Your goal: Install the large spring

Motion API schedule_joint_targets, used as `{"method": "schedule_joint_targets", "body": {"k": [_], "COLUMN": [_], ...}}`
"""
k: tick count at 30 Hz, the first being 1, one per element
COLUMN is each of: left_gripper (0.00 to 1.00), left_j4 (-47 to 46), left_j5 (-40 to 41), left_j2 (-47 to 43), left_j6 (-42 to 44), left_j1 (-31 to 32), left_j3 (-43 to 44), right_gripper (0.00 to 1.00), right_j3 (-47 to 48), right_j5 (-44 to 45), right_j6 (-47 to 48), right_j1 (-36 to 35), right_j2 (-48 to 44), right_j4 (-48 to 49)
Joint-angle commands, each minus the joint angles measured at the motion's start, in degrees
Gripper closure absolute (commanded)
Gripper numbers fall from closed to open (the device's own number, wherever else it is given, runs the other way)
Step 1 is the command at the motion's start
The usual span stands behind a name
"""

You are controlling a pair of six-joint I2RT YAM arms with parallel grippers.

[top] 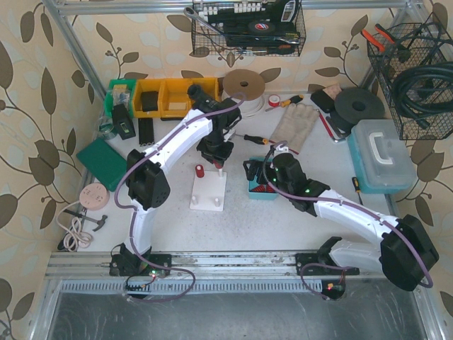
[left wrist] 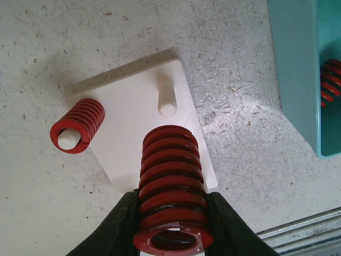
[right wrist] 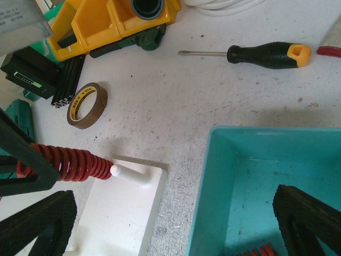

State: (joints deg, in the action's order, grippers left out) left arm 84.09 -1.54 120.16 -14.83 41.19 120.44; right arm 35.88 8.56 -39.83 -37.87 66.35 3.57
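Observation:
My left gripper (left wrist: pixel 173 224) is shut on a large red spring (left wrist: pixel 171 176) and holds it above the white peg plate (left wrist: pixel 133 112). The spring's far end sits close to the top of a bare white peg (left wrist: pixel 167 101). In the right wrist view the spring (right wrist: pixel 72 162) ends right beside that peg's tip (right wrist: pixel 130 174). A smaller red spring (left wrist: pixel 79 132) sits on another peg of the plate. My right gripper (right wrist: pixel 173 224) is open and empty, held above the left side of the teal bin (right wrist: pixel 213 186). In the top view the left gripper (top: pixel 216 157) hangs over the plate (top: pixel 209 193).
The teal bin (left wrist: pixel 298 64) right of the plate holds more red springs (left wrist: pixel 330 85). A screwdriver (right wrist: pixel 264 54), a tape roll (right wrist: pixel 87 105) and yellow bins (right wrist: pixel 101 24) lie behind. A teal toolbox (top: pixel 382 156) and work gloves (top: pixel 294 126) lie at the right.

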Motion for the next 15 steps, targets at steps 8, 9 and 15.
{"method": "schedule_joint_targets", "body": {"k": [8, 9, 15], "left_gripper": [1.00, 1.00, 1.00], "left_j4": [1.6, 1.6, 0.7], "left_j5": [-0.1, -0.2, -1.1], "left_j2": [2.9, 3.1, 4.0], "left_j6": [1.5, 1.4, 1.3], "left_j1": [-1.4, -1.4, -1.5], "left_j3": [2.4, 2.4, 1.8], "right_gripper": [0.03, 0.03, 0.03], "right_j3": [-0.5, -0.6, -0.8], "right_j5": [-3.0, -3.1, -3.4], "right_j6": [-2.9, -3.3, -3.7], "right_j1": [2.9, 3.0, 3.4], "right_j2": [1.2, 1.3, 1.7], "right_j4": [2.0, 2.2, 2.4]}}
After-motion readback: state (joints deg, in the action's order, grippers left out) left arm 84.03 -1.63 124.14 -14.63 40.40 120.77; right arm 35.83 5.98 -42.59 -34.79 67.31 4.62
